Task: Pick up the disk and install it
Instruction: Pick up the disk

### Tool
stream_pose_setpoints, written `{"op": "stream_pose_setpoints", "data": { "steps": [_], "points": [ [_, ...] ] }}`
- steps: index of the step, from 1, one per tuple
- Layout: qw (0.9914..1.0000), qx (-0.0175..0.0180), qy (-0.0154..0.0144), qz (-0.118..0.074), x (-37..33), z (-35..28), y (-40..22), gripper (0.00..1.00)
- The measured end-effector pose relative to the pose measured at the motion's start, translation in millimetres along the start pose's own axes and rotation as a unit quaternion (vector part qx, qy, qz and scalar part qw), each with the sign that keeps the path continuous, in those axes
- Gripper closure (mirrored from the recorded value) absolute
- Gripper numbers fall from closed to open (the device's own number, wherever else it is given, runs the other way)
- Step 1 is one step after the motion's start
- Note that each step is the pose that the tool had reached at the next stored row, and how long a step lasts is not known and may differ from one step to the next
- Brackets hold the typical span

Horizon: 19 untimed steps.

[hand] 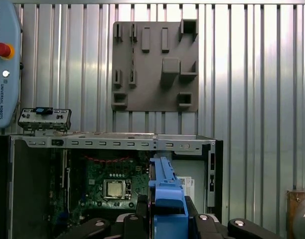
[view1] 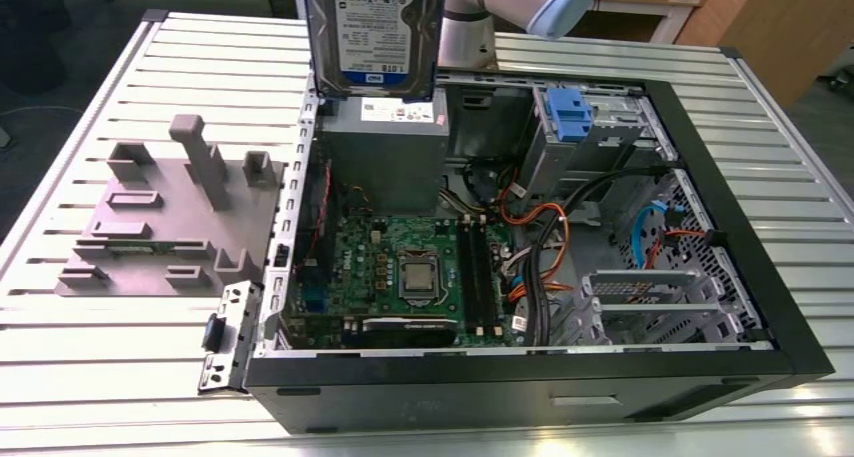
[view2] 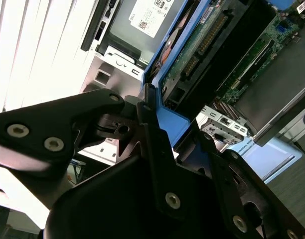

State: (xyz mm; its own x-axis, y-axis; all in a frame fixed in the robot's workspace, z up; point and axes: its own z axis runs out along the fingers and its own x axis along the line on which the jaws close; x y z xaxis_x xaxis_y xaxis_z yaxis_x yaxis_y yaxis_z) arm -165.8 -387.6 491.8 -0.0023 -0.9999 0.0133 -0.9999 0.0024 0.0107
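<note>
My jaws pinch the disk point(view1: 367, 32) by its blue side rails and hold it on edge in the air above the open computer case point(view1: 534, 389). Risk, as judged: a slipping or tilting rail grip would drop it onto the motherboard point(view1: 400, 267), not the bench point(view1: 80, 377) beyond.

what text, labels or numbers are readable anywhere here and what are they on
Little can be quoted with confidence.
On the flat silver disk with blue side rails, held by the pincer: white-and-blue label, reading "1.0TB".
On the big grey metal box: white sticker, print too small to read.
On the grey pendant with a red button: vertical lettering, too small to read.
</note>
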Motion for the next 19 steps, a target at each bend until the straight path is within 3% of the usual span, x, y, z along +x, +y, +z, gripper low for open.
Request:
{"op": "stream_pose_setpoints", "data": {
  "steps": [19],
  "points": [
    [1.00000, 0.0000, 0.0000, 0.000, -0.1, -0.2, -11.7, 0.64]
  ]
}}
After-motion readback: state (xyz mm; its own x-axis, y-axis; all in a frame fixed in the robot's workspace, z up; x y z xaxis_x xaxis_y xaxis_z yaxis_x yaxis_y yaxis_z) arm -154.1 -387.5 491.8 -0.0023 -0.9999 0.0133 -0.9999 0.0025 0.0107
